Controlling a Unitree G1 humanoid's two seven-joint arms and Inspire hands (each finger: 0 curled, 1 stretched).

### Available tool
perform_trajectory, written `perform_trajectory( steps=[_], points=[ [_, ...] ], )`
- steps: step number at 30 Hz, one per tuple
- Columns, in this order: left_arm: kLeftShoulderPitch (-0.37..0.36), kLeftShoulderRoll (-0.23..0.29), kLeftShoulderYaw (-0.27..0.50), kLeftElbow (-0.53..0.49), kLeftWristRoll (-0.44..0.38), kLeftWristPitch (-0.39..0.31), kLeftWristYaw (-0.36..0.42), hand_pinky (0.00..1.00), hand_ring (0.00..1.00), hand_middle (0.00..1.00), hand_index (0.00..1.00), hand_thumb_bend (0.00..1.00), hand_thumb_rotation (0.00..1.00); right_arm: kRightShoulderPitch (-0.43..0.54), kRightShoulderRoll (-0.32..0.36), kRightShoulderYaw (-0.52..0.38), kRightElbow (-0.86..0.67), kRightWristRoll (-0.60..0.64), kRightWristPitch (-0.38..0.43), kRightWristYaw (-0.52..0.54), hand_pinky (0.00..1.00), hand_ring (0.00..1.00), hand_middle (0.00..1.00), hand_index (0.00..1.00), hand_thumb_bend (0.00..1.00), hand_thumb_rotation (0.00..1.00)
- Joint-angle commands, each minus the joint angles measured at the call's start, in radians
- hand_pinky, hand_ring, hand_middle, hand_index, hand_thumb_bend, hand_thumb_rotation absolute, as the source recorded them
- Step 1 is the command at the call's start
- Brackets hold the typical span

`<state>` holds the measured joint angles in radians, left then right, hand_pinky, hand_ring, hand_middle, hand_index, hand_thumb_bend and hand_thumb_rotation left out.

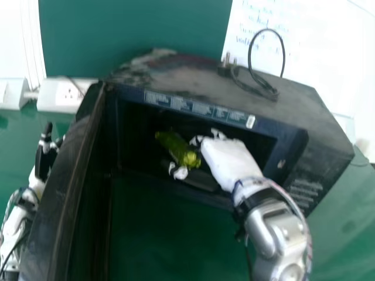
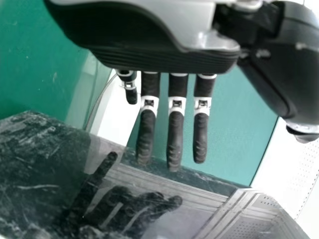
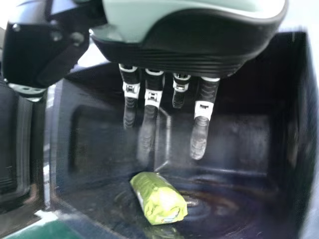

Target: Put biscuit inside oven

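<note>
Right wrist view: biscuit (image 3: 162, 201) inside oven (image 1: 217, 85), apart from fingers (image 3: 199, 142), gap to walls (image 3: 241, 142).

biscuit (image 3: 158, 198) in the oven (image 1: 193, 80) on the table (image 1: 345, 234)

From head, looks forward and down at microwave oven (image 1: 193, 85); from right wrist, peers close into cavity (image 3: 239, 139) shared with head view; from left wrist, faces nearby glossy panel (image 2: 45, 184).

Blur over the fingers (image 3: 148, 127) of the right hand (image 1: 225, 159), wall handwriting (image 1: 255, 28) too small
</note>
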<state>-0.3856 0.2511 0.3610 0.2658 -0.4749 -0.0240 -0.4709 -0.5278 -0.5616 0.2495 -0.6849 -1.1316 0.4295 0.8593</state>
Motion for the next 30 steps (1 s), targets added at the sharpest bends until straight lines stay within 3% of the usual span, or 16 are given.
perform_trajectory(
  steps=[1,4,11,13,16,24,25,27,30],
  points=[
    [0.001,0.004,-0.001,0.009,-0.002,-0.015,-0.007,0.24,0.32,0.41,0.49,0.52,0.08,0.001,-0.026,-0.049,-0.059,0.005,-0.029,0.048,0.49,0.67,0.74,0.79,0.87,0.56],
    [-0.001,0.004,0.001,0.011,-0.004,-0.012,-0.006,0.24,0.32,0.41,0.49,0.52,0.08,0.019,-0.017,-0.124,-0.102,0.059,-0.047,0.040,0.43,0.59,0.67,0.75,0.91,0.55],
    [-0.004,0.010,0.003,0.023,-0.002,-0.019,-0.016,0.24,0.32,0.41,0.49,0.52,0.08,0.051,-0.014,-0.288,-0.213,0.184,-0.058,0.031,0.27,0.37,0.49,0.77,0.85,0.52],
    [-0.004,0.012,0.004,0.024,0.005,-0.023,-0.011,0.24,0.31,0.41,0.49,0.52,0.08,0.068,0.002,-0.341,-0.259,0.215,-0.048,0.014,0.25,0.35,0.48,0.74,0.83,0.54],
    [-0.004,0.015,0.010,0.027,-0.003,-0.016,-0.011,0.24,0.31,0.41,0.49,0.52,0.08,0.081,0.012,-0.409,-0.299,0.284,-0.030,0.004,0.37,0.44,0.51,0.67,0.78,0.49],
    [0.001,0.020,0.023,0.026,-0.030,-0.025,-0.049,0.24,0.31,0.40,0.49,0.52,0.08,0.084,0.011,-0.393,-0.306,0.289,-0.024,-0.007,0.38,0.45,0.52,0.66,0.77,0.49],
    [0.003,0.019,0.023,0.020,-0.031,-0.028,-0.049,0.24,0.31,0.40,0.49,0.52,0.08,0.060,0.010,-0.507,-0.328,0.332,0.049,0.003,0.38,0.46,0.52,0.65,0.77,0.46],
    [0.009,0.016,0.023,0.006,-0.034,-0.031,-0.051,0.24,0.31,0.40,0.49,0.52,0.09,0.035,0.001,-0.657,-0.344,0.385,0.114,-0.018,0.35,0.45,0.53,0.64,0.77,0.38],
    [0.020,0.011,0.024,-0.021,-0.046,-0.032,-0.059,0.24,0.32,0.40,0.49,0.52,0.09,0.054,-0.039,-0.761,-0.311,0.466,0.055,-0.084,0.26,0.36,0.47,0.60,0.73,0.38]
  ],
)
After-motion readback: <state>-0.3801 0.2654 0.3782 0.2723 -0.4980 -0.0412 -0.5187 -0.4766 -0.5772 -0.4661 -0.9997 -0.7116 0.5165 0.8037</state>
